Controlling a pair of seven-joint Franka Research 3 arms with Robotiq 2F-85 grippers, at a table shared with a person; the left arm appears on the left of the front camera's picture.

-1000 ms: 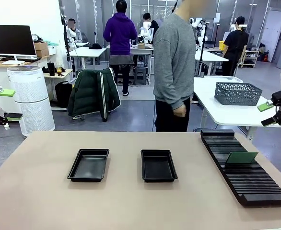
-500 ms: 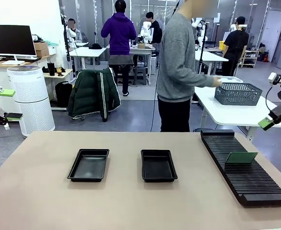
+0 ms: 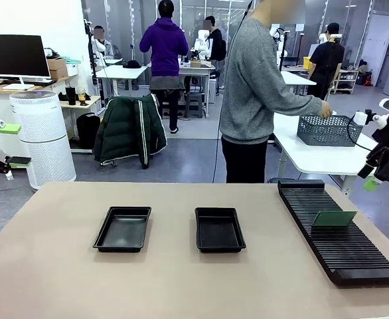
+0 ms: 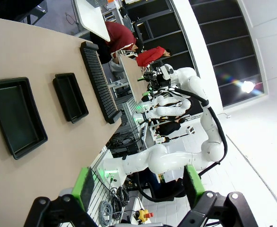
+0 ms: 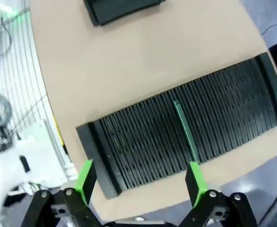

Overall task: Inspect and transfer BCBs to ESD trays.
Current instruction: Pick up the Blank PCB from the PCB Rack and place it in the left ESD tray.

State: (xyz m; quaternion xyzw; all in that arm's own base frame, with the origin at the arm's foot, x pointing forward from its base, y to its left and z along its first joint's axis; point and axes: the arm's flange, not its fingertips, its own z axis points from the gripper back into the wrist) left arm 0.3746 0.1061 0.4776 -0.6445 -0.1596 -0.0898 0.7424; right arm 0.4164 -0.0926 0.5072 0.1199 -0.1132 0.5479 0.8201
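Note:
Two black ESD trays (image 3: pixel 122 228) (image 3: pixel 220 229) lie side by side mid-table, both bare inside. One green BCB (image 3: pixel 334 218) stands upright in a slot of the long black ribbed rack (image 3: pixel 340 232) on the right. My right gripper (image 3: pixel 375 174) hangs open beyond the rack's far right side, above table height. In the right wrist view its gripper (image 5: pixel 141 179) looks down on the rack (image 5: pixel 143 142) and the edge-on BCB (image 5: pixel 186 130). My left gripper (image 3: pixel 12 145) stays open off the table's left edge. Its wrist view shows the left gripper (image 4: pixel 138 187) open, with both trays (image 4: pixel 15 118) (image 4: pixel 71 97) far off.
A person in a grey sweater stands across the table, one hand on a grey mesh basket (image 3: pixel 328 129) on the white table behind. A white air purifier (image 3: pixel 43 136) stands off the table at far left. Bare tabletop lies in front of the trays.
My right arm has swung its gripper lower and turned it downward near the rack. The person has turned right and reached out to the mesh basket. The left arm is still.

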